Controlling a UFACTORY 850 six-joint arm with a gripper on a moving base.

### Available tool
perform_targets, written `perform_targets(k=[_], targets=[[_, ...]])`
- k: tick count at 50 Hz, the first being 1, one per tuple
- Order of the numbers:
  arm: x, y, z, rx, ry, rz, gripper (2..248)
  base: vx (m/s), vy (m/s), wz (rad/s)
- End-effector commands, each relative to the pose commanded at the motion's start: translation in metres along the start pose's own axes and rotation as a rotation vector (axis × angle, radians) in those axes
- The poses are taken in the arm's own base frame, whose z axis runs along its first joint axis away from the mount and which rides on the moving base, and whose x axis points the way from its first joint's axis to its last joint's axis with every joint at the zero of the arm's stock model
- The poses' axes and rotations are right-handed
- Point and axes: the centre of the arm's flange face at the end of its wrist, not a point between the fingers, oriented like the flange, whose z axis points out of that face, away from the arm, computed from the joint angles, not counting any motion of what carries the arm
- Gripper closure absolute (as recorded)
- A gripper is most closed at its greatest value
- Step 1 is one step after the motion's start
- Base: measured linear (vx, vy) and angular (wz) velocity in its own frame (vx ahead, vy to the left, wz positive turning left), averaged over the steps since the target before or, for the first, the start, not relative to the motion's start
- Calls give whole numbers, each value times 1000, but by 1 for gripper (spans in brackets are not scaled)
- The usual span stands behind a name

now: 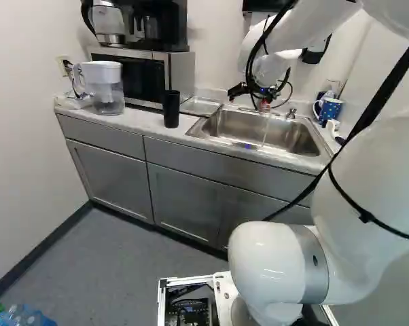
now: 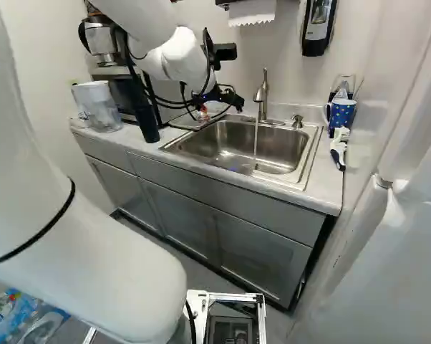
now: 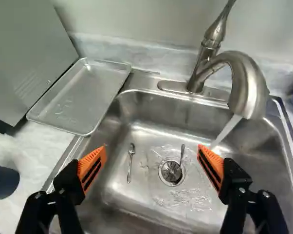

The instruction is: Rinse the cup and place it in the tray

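Black is the colour of the tall cup (image 1: 171,109), which stands upright on the bench (image 1: 138,122), in front of the microwave (image 1: 150,76) and near the metal tray (image 3: 83,97). A blue cup (image 2: 341,115) with a pattern is on the other side of the sink (image 3: 146,139), with a white brush (image 2: 338,147) near it. Which of these two cups is for the rinsing, I cannot tell. The tool (image 1: 263,104) is above the sink, and its two orange pads (image 3: 92,168) stand wide from each other, with nothing held between them. The tray lies flat beside the sink, with the microwave at its other side. From the tap (image 3: 248,90) the water (image 3: 227,131) runs down into the sink. On the sink's bottom there lies a small spoon (image 3: 130,163), and another thin metal piece (image 3: 182,153) reaches to the drain (image 3: 171,171).
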Motion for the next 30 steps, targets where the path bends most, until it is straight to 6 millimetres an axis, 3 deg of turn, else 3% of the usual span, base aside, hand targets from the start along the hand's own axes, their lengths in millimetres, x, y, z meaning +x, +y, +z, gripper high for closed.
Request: perform_targets(k=[30], targets=[[-29, 42, -22, -73, -87, 75, 3, 0, 0, 0]])
